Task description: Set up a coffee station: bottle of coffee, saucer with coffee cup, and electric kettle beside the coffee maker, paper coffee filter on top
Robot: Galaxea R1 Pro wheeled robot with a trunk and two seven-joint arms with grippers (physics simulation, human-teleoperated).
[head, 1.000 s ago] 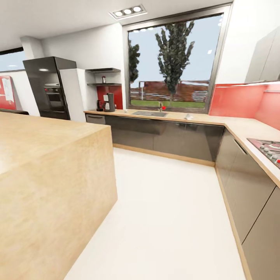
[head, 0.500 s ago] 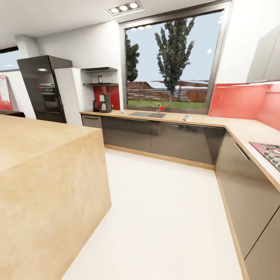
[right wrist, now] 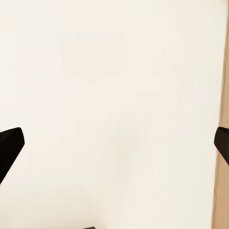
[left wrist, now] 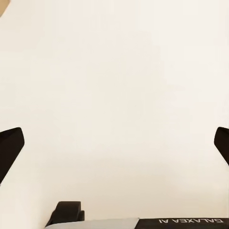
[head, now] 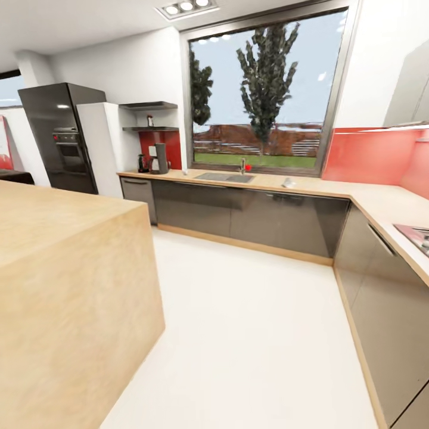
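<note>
In the head view the kitchen countertop point(head: 310, 188) runs along the far wall under the window. The coffee maker point(head: 159, 158) stands at its left end. A short dark thing beside it looks like the electric kettle point(head: 142, 163). Above them the bottle of coffee point(head: 149, 121) stands on the kitchen shelf point(head: 152, 128). A small white item point(head: 288, 182) lies right of the sink; I cannot tell what it is. My left gripper point(left wrist: 114, 148) and right gripper point(right wrist: 114, 148) are both open over the white floor, holding nothing.
A large light wood island point(head: 65, 250) fills the left foreground. A black oven tower point(head: 56, 137) stands at the far left. The inset sink point(head: 225, 177) sits under the window. Grey cabinets point(head: 381, 286) with a hob point(head: 417, 233) run along the right. White floor point(head: 250, 333) lies between.
The whole head view has shifted: the camera has moved forward and turned a little, so the island and the far counter sit differently in the picture. Nothing on the counter has moved.
</note>
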